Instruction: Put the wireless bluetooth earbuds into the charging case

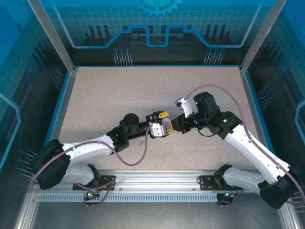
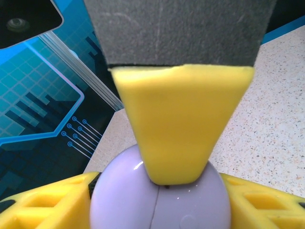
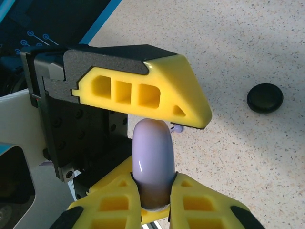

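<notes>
1. Lilac plastic is sitting in the middle of both wrist views. The lilac charging case [image 3: 152, 162] is hanging above the bench [image 1: 105, 95], caught between the two arms.
2. The left gripper [image 1: 161, 128] is closing on the case across its rim. In the left wrist view its yellow fingers [image 2: 52, 202] are closing in from either side, with their bases cut off by the bottom edge.
3. In the right wrist view one left finger is lying across the top of the rim, and its partner is hiding behind the case.
4. The right gripper [image 3: 153, 202] is pinching the case's two broad faces, its fingers only narrowly apart and the case's lower edge sitting between them.
5. One right finger is covering the upper part of the case's face in the left wrist view, where a thin seam is running down the middle. What is lying inside cannot be told.
6. A tiny lilac piece [image 3: 177, 128] is peeking out beside the left finger's tip. It is too small to say whether it is an earbud.
7. A black round case [image 3: 265, 97] is lying flat on the bench, well apart from the fingers.
8. In the top external view the fingers are overlapping, so the lilac case is hardly showing.
</notes>
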Controlling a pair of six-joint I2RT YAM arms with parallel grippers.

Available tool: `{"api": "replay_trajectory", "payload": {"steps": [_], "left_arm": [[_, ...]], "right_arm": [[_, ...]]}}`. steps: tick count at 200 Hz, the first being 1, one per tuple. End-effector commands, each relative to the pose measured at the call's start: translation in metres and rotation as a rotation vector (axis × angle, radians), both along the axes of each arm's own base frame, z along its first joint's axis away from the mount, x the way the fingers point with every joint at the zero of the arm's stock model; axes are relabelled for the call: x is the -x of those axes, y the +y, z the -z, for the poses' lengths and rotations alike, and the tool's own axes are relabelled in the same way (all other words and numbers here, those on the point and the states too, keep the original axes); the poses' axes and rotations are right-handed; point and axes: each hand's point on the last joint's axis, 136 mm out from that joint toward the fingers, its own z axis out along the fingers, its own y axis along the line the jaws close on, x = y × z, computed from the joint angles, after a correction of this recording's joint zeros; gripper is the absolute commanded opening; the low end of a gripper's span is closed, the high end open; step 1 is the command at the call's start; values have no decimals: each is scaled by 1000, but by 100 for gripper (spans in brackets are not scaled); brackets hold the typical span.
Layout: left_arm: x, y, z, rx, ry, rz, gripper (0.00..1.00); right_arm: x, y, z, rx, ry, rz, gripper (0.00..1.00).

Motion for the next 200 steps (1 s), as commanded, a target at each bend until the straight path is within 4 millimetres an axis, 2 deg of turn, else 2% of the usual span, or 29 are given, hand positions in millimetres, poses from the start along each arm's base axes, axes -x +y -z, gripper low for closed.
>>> {"api": "replay_trajectory", "payload": {"steps": [1,59,107,138,143,173,200], "left_arm": [[2,-6,-17,22,-41,28,59],[4,-3,-19,41,-43,26,52],[7,-2,-21,73,-19,29,51],[9,-2,-23,104,-5,37,50],[10,-2,-24,113,-1,42,50],[15,-4,-34,183,8,73,50],[17,-4,-39,206,11,85,49]], "right_arm": [[4,1,-8,-18,17,-18,14],[5,-2,-10,-62,15,-23,18],[9,-12,-28,-222,-56,-60,56],[13,-15,-41,-324,-94,-102,64],[15,-15,-33,-330,-79,-111,66],[14,-11,-32,-409,-93,-150,75],[11,-10,-30,-431,-71,-156,78]]}}
